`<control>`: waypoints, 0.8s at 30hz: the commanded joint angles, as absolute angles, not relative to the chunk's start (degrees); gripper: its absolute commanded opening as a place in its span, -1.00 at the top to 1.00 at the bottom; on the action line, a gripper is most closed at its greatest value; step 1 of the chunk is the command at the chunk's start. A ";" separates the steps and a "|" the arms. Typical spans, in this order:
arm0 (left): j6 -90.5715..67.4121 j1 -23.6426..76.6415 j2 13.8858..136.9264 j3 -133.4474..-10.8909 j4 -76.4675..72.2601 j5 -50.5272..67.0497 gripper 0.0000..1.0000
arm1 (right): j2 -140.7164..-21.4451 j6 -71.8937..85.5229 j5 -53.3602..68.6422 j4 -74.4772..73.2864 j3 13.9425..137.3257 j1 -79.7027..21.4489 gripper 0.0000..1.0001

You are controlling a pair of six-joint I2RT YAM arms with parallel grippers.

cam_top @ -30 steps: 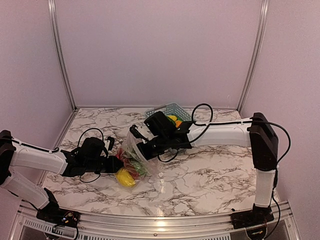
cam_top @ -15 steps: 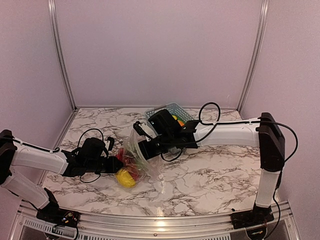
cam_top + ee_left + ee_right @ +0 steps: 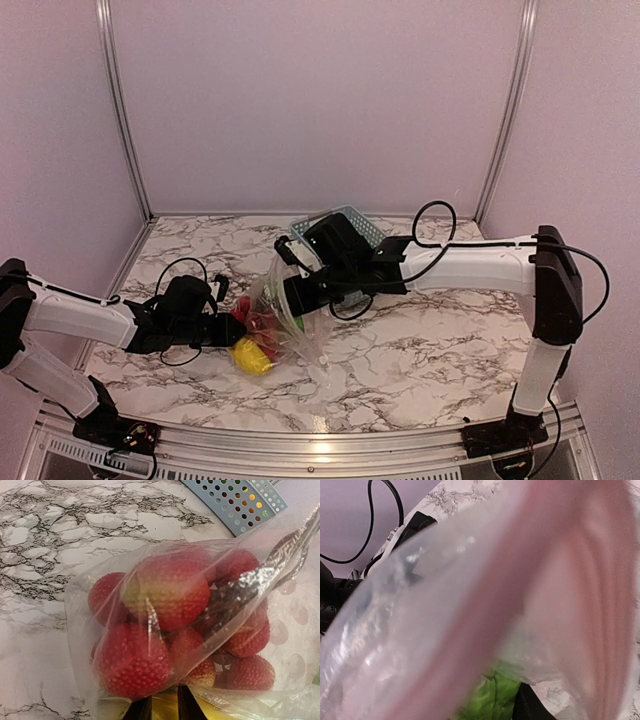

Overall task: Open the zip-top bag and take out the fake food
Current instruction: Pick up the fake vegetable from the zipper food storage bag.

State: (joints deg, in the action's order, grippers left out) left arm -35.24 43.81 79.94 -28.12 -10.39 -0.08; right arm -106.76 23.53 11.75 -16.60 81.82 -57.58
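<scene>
Step in hand: the zip-top bag (image 3: 283, 318) lies on the marble table (image 3: 420, 350) between the two arms, gripped by the left one; by my reading the right one is drawing a green piece of food out of it.
Left gripper (image 3: 232, 327): low on the table at the bag's left end, its jaws nearly together and pinching a fold of the film.
Fake food (image 3: 165, 592): mostly inside the bag; knobbly red lychees press against the film, and a smooth yellow piece (image 3: 249, 355) lies at the near edge.
Bag material: thin, clear, crinkly, glinting at the creases.
Right gripper (image 3: 297, 293): at the raised right end; film fills its own view, but its jaws hold a green piece.
Basket (image 3: 350, 222): blue-grey lattice, behind the right arm.
Next move: likely pull the green piece on out of the bag while the left pinch anchors the bag.
</scene>
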 commanded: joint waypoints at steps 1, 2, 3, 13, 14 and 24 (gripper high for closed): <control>-35.38 43.16 81.52 -27.84 -7.97 -1.49 0.59 | -103.45 22.21 9.79 -19.43 81.55 -57.76 0.38; -35.39 43.15 81.49 -27.97 -7.84 -1.49 0.59 | -103.04 22.13 9.69 -19.72 81.62 -57.81 0.38; -35.42 43.15 81.41 -28.11 -7.79 -1.49 0.59 | -102.77 22.01 9.67 -20.07 81.76 -57.80 0.38; -35.73 43.07 81.48 -28.45 -7.52 -1.91 0.59 | -100.19 20.74 8.89 -25.83 84.93 -57.74 0.38; -35.73 43.01 81.41 -28.52 -7.48 -1.99 0.59 | -100.02 20.48 8.76 -26.72 85.40 -57.74 0.39; -35.93 43.07 81.18 -28.48 -7.65 -2.45 0.59 | -98.29 17.48 8.71 -36.10 87.62 -57.73 0.39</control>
